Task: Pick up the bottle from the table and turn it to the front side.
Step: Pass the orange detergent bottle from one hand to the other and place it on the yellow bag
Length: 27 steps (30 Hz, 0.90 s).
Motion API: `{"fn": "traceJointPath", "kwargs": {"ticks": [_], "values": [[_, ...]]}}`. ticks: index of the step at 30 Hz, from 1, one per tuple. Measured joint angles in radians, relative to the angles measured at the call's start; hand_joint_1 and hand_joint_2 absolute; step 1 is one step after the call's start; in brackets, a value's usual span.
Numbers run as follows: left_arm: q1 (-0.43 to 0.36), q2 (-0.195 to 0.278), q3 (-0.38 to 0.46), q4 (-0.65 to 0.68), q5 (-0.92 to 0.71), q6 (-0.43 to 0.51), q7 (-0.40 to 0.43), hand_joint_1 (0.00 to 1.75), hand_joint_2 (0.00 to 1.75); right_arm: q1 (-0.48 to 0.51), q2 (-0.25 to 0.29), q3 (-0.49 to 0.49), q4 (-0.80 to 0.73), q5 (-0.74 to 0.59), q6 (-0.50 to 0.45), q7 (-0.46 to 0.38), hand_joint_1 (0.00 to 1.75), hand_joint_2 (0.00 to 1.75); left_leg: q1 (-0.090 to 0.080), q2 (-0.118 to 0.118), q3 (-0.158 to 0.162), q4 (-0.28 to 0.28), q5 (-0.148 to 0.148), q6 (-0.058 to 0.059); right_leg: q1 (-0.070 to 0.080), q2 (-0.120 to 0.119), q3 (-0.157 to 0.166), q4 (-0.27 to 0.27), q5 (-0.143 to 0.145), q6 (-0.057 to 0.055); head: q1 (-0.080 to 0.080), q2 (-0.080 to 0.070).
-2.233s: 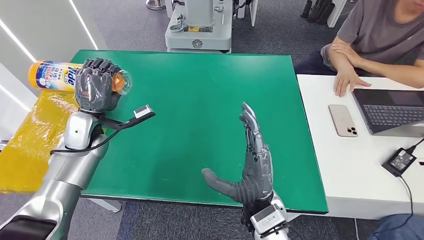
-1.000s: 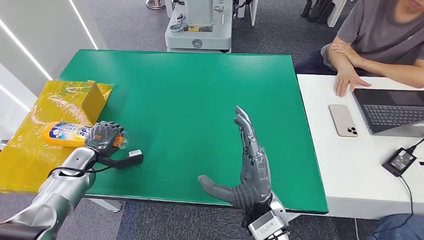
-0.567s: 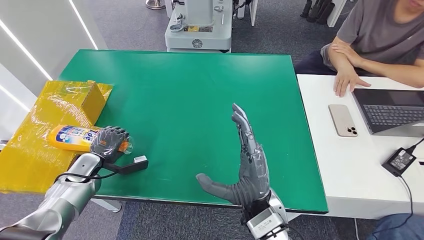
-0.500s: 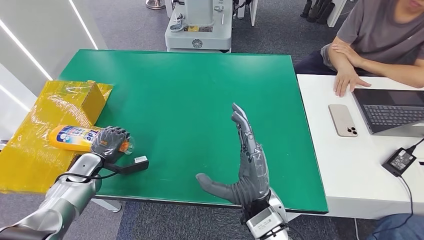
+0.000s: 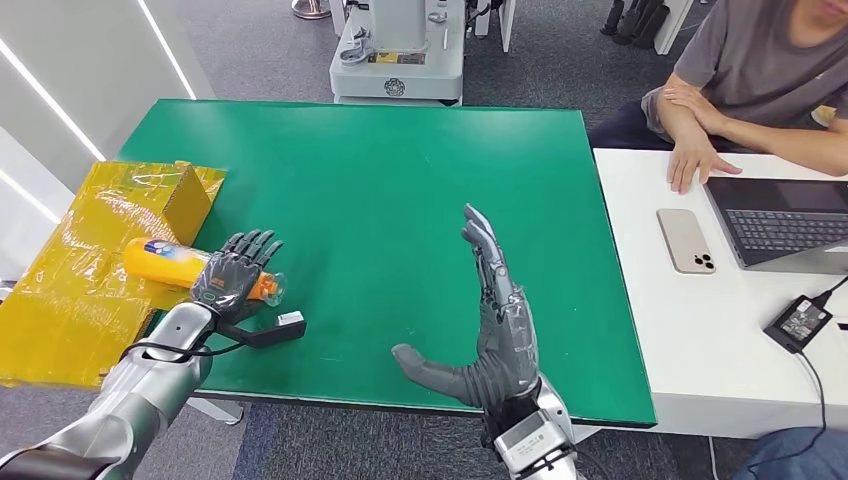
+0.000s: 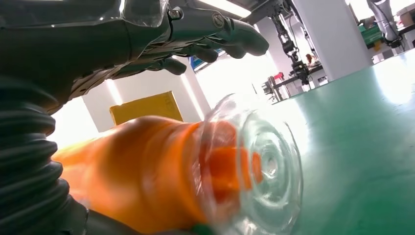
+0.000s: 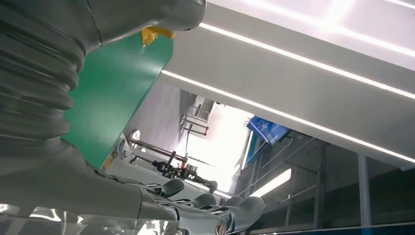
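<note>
An orange bottle (image 5: 165, 262) with a clear cap (image 5: 272, 288) lies on its side at the left edge of the green table (image 5: 400, 170), its body reaching over the yellow wrapped box (image 5: 130, 205). A mostly plain orange side faces up. My left hand (image 5: 235, 278) hovers over the bottle's neck with fingers spread. The left wrist view has the bottle (image 6: 147, 181) lying under the straightened fingers (image 6: 210, 29), which are not wrapped around it. My right hand (image 5: 495, 320) stands on edge, open and flat, near the table's front edge, holding nothing.
A person sits at the white table (image 5: 640, 300) on the right, with a laptop (image 5: 785, 220), a phone (image 5: 686, 240) and a charger (image 5: 800, 320). A grey machine base (image 5: 398, 60) stands beyond the green table's far edge.
My left hand lowered the bottle from high at the far left to the table's left edge, then spread its fingers and let go. The bottle's label has turned away. The right hand barely moved.
</note>
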<state>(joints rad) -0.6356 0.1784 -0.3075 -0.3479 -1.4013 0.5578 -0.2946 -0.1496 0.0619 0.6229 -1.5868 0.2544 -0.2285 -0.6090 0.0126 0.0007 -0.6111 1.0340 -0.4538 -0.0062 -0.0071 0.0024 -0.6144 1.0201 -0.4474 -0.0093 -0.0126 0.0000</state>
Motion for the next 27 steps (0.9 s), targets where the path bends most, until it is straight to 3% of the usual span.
{"fn": "traceJointPath", "kwargs": {"ticks": [18, 27], "values": [[-0.001, -0.005, 0.0, 0.0, -0.002, 0.006, 0.009, 0.0, 1.75, -0.006, 0.002, 0.0, 0.015, -0.004, 0.007, -0.007, 0.0, 1.75, 0.0, 0.0, 0.0, 0.0, 0.0, 0.0, 0.0, 0.0, 0.0, 0.0, 0.0, 0.0, 0.0, 0.0], [-0.001, 0.047, 0.01, -0.001, -0.02, 0.074, 0.049, 0.0, 1.75, -0.013, 0.002, 0.0, 0.041, -0.018, 0.003, -0.022, 0.0, 1.75, 0.0, 0.001, 0.0, 0.0, 0.0, 0.0, 0.0, 0.001, 0.0, 0.001, 0.0, 0.0, 0.0, 0.0]]}}
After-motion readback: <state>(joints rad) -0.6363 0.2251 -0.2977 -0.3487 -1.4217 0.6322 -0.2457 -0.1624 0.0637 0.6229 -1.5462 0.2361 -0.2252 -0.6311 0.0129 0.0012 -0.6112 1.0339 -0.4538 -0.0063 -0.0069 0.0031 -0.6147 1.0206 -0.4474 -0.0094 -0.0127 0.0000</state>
